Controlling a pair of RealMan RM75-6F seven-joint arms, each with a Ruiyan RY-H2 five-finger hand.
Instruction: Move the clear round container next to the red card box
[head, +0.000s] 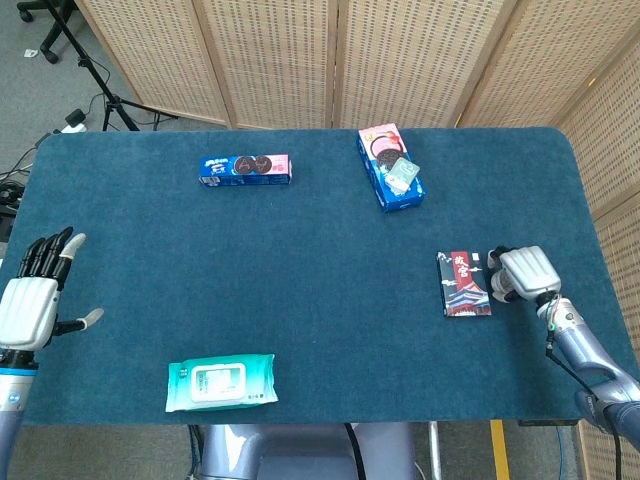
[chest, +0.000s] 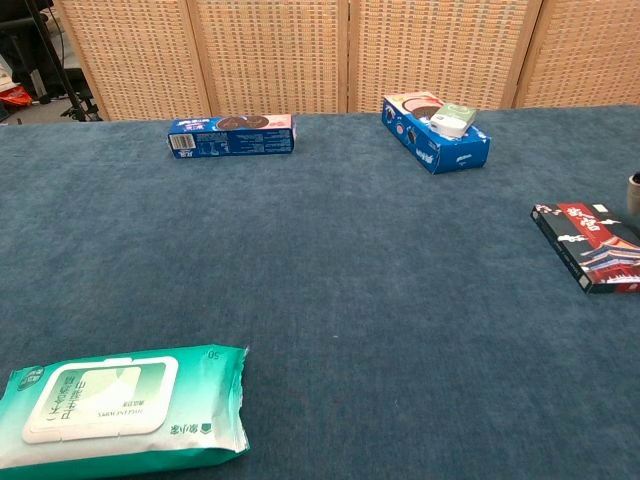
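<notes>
The red card box (head: 463, 283) lies flat on the blue table at the right, also seen in the chest view (chest: 590, 243). Just to its right, my right hand (head: 524, 273) is open, holding nothing. Its pale fingertips are close to the box's right edge. I cannot tell whether the container touches the table. A dark sliver at the right edge of the chest view belongs to this hand. My left hand (head: 32, 300) hovers off the table's left side, fingers spread, holding nothing.
An Oreo box (head: 246, 168) lies at the back left. A blue cookie box (head: 390, 168) with a small green pack on it lies at the back middle. A green wipes pack (head: 220, 382) lies near the front edge. The table's right edge (head: 600, 260) runs close to my right hand.
</notes>
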